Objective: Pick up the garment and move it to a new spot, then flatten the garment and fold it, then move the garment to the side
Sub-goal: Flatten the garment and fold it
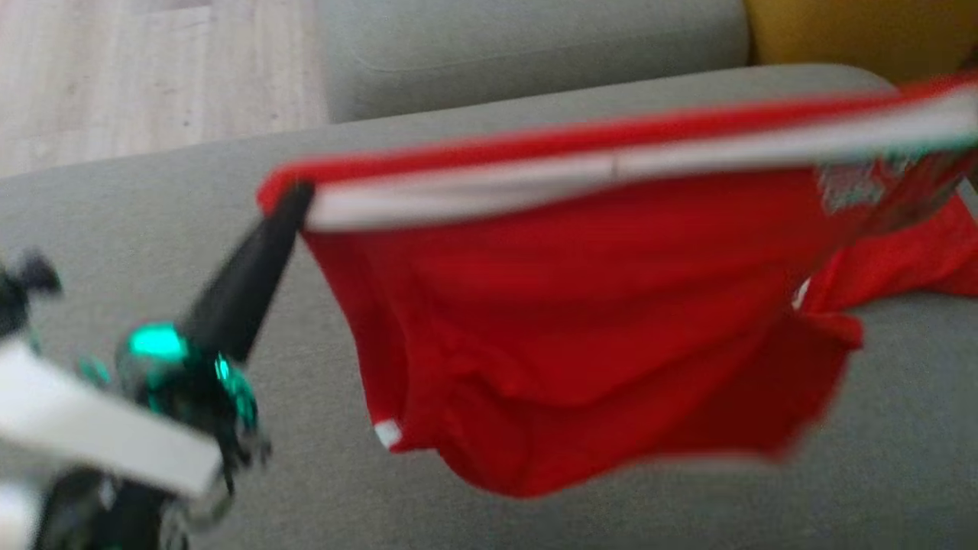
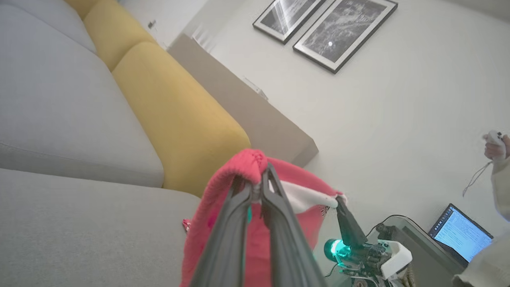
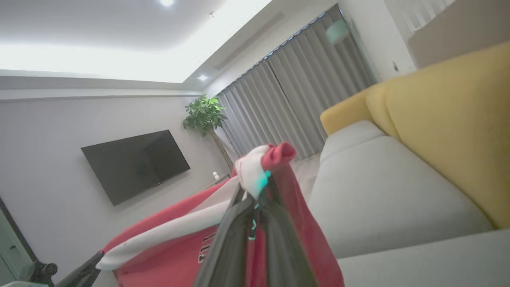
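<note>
The garment (image 1: pixel 581 305) is red with a white band along its top edge and a printed patch near its right end. It hangs stretched above the grey sofa seat (image 1: pixel 137 214), and its lower right part hangs free above the cushion. My left gripper (image 1: pixel 289 200) is shut on the garment's left top corner, and the left wrist view has the red cloth (image 2: pixel 247 163) bunched over the closed fingertips (image 2: pixel 275 191). My right gripper (image 3: pixel 255 193) is shut on the opposite corner, where red and white cloth (image 3: pixel 263 163) wraps its tips. The right gripper (image 2: pixel 338 200) is also in the left wrist view.
Yellow back cushions (image 2: pixel 171 107) line the sofa's rear. Wooden floor (image 1: pixel 153 69) lies beyond the seat's far left. A person's hand (image 2: pixel 496 145) holds a controller beside an open laptop (image 2: pixel 460 233). A wall television (image 3: pixel 135 163), a plant (image 3: pixel 203 113) and curtains (image 3: pixel 295 99) stand farther off.
</note>
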Controlling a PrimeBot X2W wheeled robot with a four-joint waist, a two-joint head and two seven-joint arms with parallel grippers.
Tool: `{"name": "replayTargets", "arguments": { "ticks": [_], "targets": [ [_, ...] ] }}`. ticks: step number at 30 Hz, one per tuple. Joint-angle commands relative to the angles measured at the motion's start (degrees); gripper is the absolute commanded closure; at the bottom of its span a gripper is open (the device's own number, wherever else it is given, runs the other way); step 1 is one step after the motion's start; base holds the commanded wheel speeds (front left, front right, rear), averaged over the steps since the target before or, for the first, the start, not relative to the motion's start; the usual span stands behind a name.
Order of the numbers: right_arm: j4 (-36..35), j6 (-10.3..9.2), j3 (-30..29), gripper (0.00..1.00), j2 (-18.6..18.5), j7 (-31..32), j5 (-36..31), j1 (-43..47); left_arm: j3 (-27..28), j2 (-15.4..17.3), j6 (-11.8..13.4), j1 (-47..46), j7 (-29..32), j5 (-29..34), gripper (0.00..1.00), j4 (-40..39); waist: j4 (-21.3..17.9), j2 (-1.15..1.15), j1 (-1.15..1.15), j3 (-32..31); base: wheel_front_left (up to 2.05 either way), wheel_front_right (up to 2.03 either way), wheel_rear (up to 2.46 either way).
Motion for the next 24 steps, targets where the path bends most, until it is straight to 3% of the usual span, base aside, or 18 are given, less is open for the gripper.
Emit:
{"name": "replayTargets", "arguments": {
  "ticks": [1, 4, 5, 9, 11, 15, 18, 24],
  "targets": [
    [-1.4, 0.39, -0.1, 1.0, -0.4, 2.1, 0.1, -6.9, 3.9, 1.8, 2.7, -7.2, 2.2, -1.6, 1.0, -1.4, -1.2, 0.0, 0.01, 1.3, 0.0, 0.0, 0.0],
    [3.0, 0.39, -0.2, 1.0, -0.4, 6.5, -1.8, -16.5, 3.7, 3.7, 8.3, -16.9, 7.6, -3.0, 1.0, 1.5, -2.6, 0.0, 0.01, 4.5, 0.0, 0.0, 0.0],
    [7.7, 0.39, 0.3, 1.0, -0.4, 8.1, -3.5, -23.1, 2.5, 5.6, 10.2, -23.4, 10.4, -1.4, 1.0, 5.6, -3.1, 0.0, 0.01, 7.4, 0.0, 0.0, 0.0],
    [18.6, 0.39, 3.0, 1.0, -0.4, 6.8, -6.7, -35.3, -0.4, 7.1, 10.9, -35.4, 12.1, 3.4, 1.0, 16.9, -3.5, 0.0, 0.01, 13.5, 0.0, 0.0, 0.0],
    [24.7, 0.39, 4.6, 1.0, -0.4, 4.3, -8.7, -41.3, -1.2, 7.4, 9.8, -41.4, 10.9, 6.7, 1.0, 23.6, -3.8, 0.0, 0.01, 16.6, 0.0, 0.0, 0.0],
    [38.5, 0.39, 8.4, 1.0, -0.4, -3.9, -10.8, -52.9, -3.1, 7.9, 4.4, -54.0, 4.3, 15.4, 1.0, 38.1, -4.2, 0.0, 0.01, 21.8, 0.0, 0.0, 0.0],
    [47.9, 0.39, 11.5, 1.0, -0.4, -11.0, -10.2, -59.7, -3.7, 6.4, 0.9, -61.9, -2.3, 19.7, 1.0, 47.7, -4.3, 0.0, 0.01, 25.6, 0.0, 0.0, 0.0],
    [60.6, 0.39, 20.4, 1.0, -0.4, -19.5, -7.7, -61.9, -4.5, 4.6, -5.3, -65.1, -11.8, 22.5, 1.0, 62.6, -4.3, 0.0, 0.01, 28.9, 0.0, 0.0, 0.0]
  ]
}}
